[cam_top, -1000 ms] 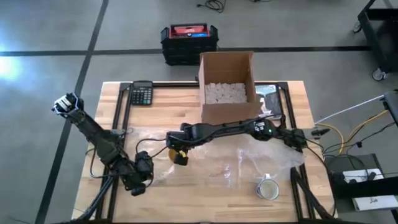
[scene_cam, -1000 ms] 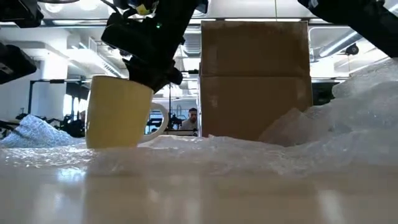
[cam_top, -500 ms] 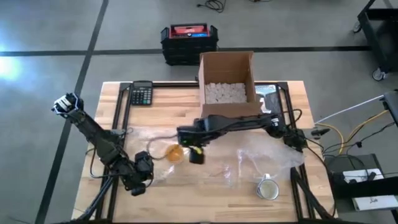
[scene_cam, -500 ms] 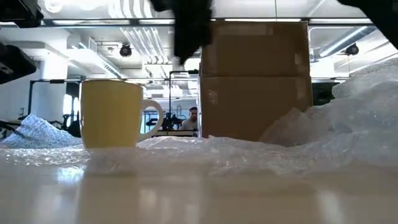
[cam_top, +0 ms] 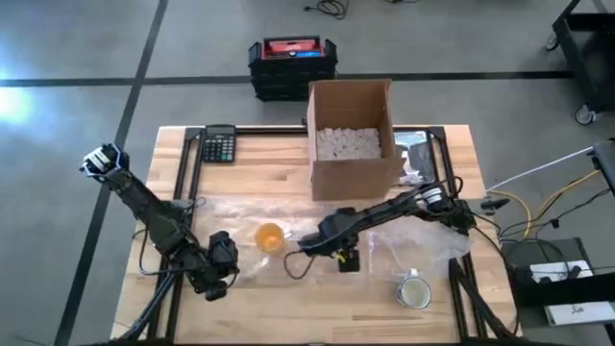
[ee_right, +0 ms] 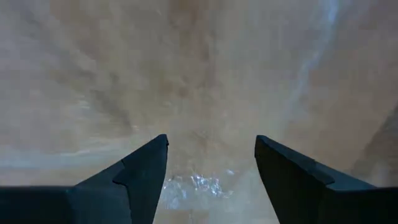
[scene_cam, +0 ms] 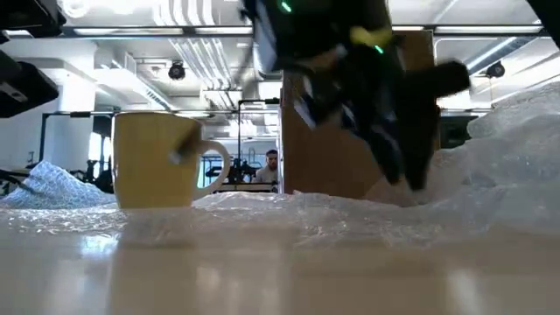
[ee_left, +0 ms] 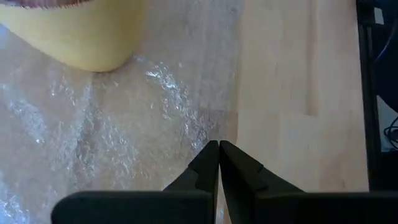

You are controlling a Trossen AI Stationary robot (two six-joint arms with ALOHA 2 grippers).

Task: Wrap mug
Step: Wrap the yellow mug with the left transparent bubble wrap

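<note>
Mug [cam_top: 270, 236], yellow, upright on the sheet of bubble wrap [cam_top: 317, 245] toward the bench's [cam_top: 317, 308] left-centre, free of either hand, handle turned toward the cardboard box in the low view. Placed there, by the look of it, so the film around it can be folded up over its sides; nothing folded over it yet. Bubble wrap spread flat under the mug and running right across the bench, heaped into a crumpled mound near the right edge.

Right hand [cam_top: 346, 260] low over the wrap, to the right of the mug and apart from it, fingers spread wide with nothing between them, probably poised to pinch a loose stretch of film. Left hand [cam_top: 217, 258] just left of the mug at the wrap's edge, fingers pressed together; whether any film is pinched between them cannot be told.

Farther out: cardboard box [cam_top: 353, 135] with white filler at the back, calculator [cam_top: 220, 145] at the back left, a second, pale mug [cam_top: 414, 291] near the front right.

Only from above: both arms and how far each hand sits from the mug. Only from bench level: the mug's handle [scene_cam: 217, 164] and the wrap's mound rising at right. Only from the wrists: the exact set of each hand's fingers.
</note>
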